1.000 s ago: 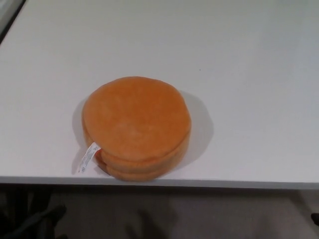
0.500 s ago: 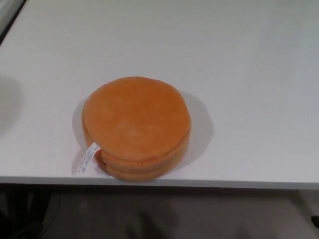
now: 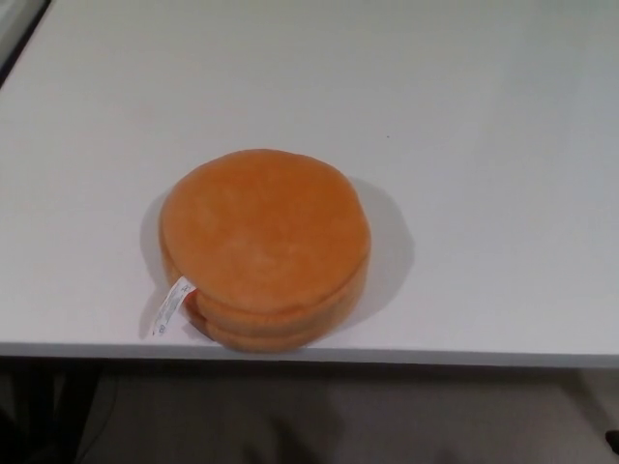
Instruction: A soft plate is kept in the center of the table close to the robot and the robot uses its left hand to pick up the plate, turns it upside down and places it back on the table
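Orange plush plate [image 3: 264, 246]: lying flat beside the table [image 3: 464, 145] near edge, within easy reach.
Tag [image 3: 170, 307]: dangling leftward.
Hands: neither showing; finger state unknowable.

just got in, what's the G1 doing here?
Nothing is being handled right now. The orange soft plate lies flat on the white table, close to the near edge, with its white tag sticking out on the robot's left side. Neither robot hand is in view, the plate is already back on the table and the left hand has withdrawn.
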### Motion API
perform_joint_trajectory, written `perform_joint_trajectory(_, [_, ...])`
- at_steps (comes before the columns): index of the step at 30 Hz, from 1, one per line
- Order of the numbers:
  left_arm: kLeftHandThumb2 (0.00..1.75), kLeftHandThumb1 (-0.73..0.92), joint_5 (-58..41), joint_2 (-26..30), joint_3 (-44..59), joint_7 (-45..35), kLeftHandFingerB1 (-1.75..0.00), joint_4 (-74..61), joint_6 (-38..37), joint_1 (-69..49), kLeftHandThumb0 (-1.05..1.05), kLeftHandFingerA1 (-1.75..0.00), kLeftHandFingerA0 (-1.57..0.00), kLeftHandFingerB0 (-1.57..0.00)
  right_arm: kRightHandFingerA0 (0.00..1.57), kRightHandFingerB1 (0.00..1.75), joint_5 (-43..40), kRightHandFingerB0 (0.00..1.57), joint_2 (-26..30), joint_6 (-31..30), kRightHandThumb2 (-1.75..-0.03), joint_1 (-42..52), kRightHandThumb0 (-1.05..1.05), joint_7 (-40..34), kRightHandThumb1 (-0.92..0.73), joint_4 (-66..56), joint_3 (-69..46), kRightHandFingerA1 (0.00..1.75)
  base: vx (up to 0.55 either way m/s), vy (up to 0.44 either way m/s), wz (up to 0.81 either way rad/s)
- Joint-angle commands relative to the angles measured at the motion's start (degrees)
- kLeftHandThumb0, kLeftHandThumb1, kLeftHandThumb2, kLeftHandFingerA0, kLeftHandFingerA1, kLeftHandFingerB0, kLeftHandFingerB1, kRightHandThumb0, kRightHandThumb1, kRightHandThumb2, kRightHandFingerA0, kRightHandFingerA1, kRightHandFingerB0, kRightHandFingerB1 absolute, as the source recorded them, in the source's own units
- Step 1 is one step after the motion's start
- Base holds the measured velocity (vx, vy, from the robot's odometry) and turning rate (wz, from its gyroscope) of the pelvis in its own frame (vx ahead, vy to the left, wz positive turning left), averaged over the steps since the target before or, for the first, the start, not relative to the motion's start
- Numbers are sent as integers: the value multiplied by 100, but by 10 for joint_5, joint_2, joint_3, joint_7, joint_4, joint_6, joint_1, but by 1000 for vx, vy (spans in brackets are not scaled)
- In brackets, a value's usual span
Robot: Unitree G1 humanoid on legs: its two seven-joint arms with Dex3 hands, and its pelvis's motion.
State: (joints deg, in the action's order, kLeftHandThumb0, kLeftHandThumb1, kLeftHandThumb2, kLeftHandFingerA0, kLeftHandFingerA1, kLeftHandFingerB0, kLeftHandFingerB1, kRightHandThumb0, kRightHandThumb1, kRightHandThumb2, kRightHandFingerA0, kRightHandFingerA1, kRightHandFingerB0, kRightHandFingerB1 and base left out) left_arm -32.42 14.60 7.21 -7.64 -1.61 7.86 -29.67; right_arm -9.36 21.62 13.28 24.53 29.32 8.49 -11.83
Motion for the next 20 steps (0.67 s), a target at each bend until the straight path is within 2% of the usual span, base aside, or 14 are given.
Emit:
perform_joint_trajectory(1, [103,37,128,-9,-2,-101,-49,90,-298,4,-39,-51,-1,0,37,31,-18,23,-2,18,-67,21,-83,2,-89,-3,-18,40,0,0,0])
perform_joint_trajectory(11, [103,37,136,-14,-1,-104,-49,104,-321,1,-39,-51,-1,0,36,33,-21,23,-3,28,-67,28,-82,7,-90,-3,-18,42,0,0,0])
perform_joint_trajectory(12, [84,71,139,-15,-1,-103,-34,106,-326,1,-99,-41,-12,-14,30,45,-23,16,-3,29,-107,27,-85,10,-74,0,-18,52,0,0,0])
perform_joint_trajectory(13, [103,36,141,-15,-1,-103,-49,105,-328,0,-39,-51,-1,0,30,45,-24,16,-4,29,-107,27,-82,10,-73,2,-18,53,0,0,0])
perform_joint_trajectory(14, [103,36,142,-15,-1,-103,-49,106,-328,0,-39,-51,-1,0,36,32,-24,23,-4,30,-67,28,-81,10,-90,3,-19,42,0,0,0])
perform_joint_trajectory(16, [103,35,143,-15,-1,-104,-49,107,-331,0,-39,-51,-1,0,37,32,-22,23,-4,31,-67,29,-82,8,-90,2,-18,41,0,0,0])
perform_joint_trajectory(17, [67,87,145,-15,0,-103,-27,110,-333,0,-94,-36,-15,-17,37,32,-20,23,-4,33,-67,30,-83,8,-90,3,-18,41,0,0,0])
perform_joint_trajectory(20, [67,87,148,-15,0,-102,-27,114,-337,1,-94,-36,-15,-17,37,32,-19,23,-5,36,-67,31,-83,8,-90,5,-18,41,0,0,0])
